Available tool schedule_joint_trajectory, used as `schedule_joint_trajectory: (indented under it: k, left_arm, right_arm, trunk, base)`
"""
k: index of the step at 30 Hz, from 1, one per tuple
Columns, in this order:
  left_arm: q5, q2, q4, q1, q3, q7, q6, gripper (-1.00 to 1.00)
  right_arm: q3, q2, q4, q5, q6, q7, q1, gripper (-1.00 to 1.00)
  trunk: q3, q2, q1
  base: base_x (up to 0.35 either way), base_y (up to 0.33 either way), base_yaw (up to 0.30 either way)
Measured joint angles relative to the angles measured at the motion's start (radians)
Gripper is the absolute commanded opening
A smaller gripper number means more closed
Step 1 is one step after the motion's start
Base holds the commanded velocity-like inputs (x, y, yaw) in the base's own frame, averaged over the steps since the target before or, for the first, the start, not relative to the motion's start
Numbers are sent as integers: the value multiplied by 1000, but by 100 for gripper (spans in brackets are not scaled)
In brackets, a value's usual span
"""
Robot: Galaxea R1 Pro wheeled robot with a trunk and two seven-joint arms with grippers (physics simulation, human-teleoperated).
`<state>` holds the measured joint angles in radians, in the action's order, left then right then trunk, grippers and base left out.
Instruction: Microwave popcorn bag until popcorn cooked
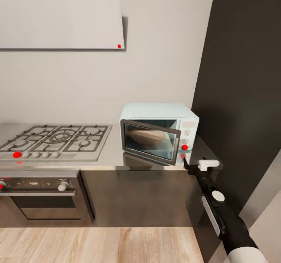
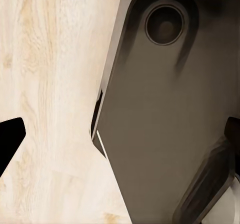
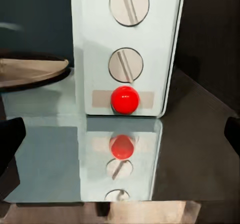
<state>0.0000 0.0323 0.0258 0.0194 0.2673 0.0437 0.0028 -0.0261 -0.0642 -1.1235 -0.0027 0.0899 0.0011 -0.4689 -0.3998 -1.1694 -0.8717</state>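
Glossy grey countertop [image 1: 113, 159] carries the mint-blue microwave [image 1: 158, 132] beside a steel gas hob [image 1: 54, 140]; its door hangs partly ajar, with the tan popcorn bag [image 1: 146, 136] behind the glass. Right gripper [image 1: 184, 162] hovers at the counter edge just below the red button [image 3: 124, 99], fingers spread. Left gripper [image 2: 120, 144] faces wood floor [image 2: 50, 109], fingertips apart.

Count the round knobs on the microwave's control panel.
2 in the right wrist view: an upper knob and a lower knob, stacked above the red button. Any higher on the microwave may be cropped.
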Motion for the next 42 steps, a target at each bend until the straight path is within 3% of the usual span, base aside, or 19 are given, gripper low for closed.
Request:
schedule_joint_trajectory:
  k: [15, 30, 36, 38, 41, 42]
  left_arm:
    - [0, 1, 0, -1, 2, 0, -1, 100]
    - [0, 2, 0, 0, 2, 0, 0, 100]
    - [0, 2, 0, 0, 2, 0, 0, 100]
    - [0, 2, 0, 0, 2, 0, 0, 100]
    - [0, 1, 0, 0, 1, 0, 0, 100]
    - [0, 0, 0, 0, 0, 0, 0, 100]
  right_arm:
    - [0, 0, 0, 0, 1, 0, 0, 100]
    - [1, 0, 0, 0, 0, 24, 0, 100]
    - [0, -5, 0, 0, 0, 124, 0, 100]
    - [-12, -11, 0, 0, 0, 192, 0, 100]
    - [-100, -21, 0, 0, -1, 309, 0, 100]
    - [-155, -23, 0, -1, -2, 363, 0, 100]
  trunk:
    - [0, 0, 1]
    - [0, 0, 0]
    - [0, 0, 0]
    - [0, 0, 0]
    - [0, 0, 0]
    - [0, 0, 1]
  base:
    - [220, -115, 0]
    - [53, -12, 0]
    - [1, 0, 0]
    - [5, 0, 0]
    - [185, 0, 0]
    - [305, 0, 0]
